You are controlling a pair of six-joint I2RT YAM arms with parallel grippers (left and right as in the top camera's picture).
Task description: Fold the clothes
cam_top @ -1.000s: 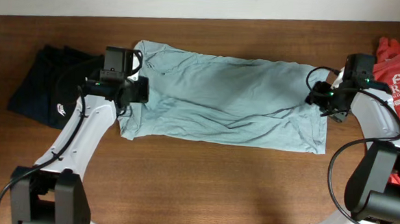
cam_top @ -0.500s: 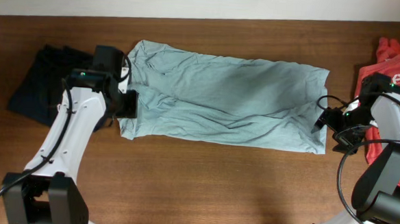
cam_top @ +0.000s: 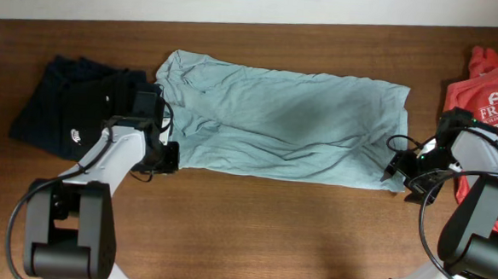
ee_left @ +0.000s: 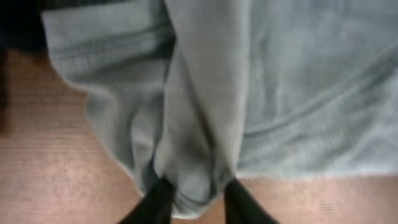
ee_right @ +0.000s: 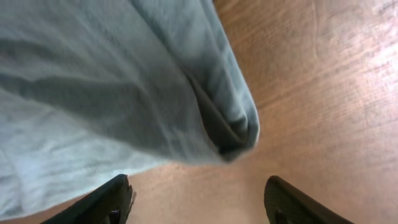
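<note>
The pale grey-blue T-shirt (cam_top: pixel 284 120) lies spread flat across the middle of the wooden table. My left gripper (cam_top: pixel 164 157) is at its lower left corner. In the left wrist view the left gripper (ee_left: pixel 198 202) is closing on a bunched fold of that shirt (ee_left: pixel 298 74), with cloth filling the gap between its black fingers (ee_left: pixel 155 202). My right gripper (cam_top: pixel 398 171) sits at the shirt's lower right corner. Seen from the right wrist, the right gripper (ee_right: pixel 205 202) is open, with bare wood between its fingers and the shirt's folded corner (ee_right: pixel 239 130) just ahead, untouched.
A navy T-shirt with a white logo (cam_top: pixel 71 109) lies crumpled at the left, close behind my left arm. A red T-shirt with white lettering (cam_top: pixel 490 97) lies at the right edge, partly under my right arm. Bare table (cam_top: pixel 270 235) runs along the front.
My left gripper moved from the shirt's left edge down to its lower left corner and is closing on the cloth. My right gripper moved down the right edge to the lower right corner.
</note>
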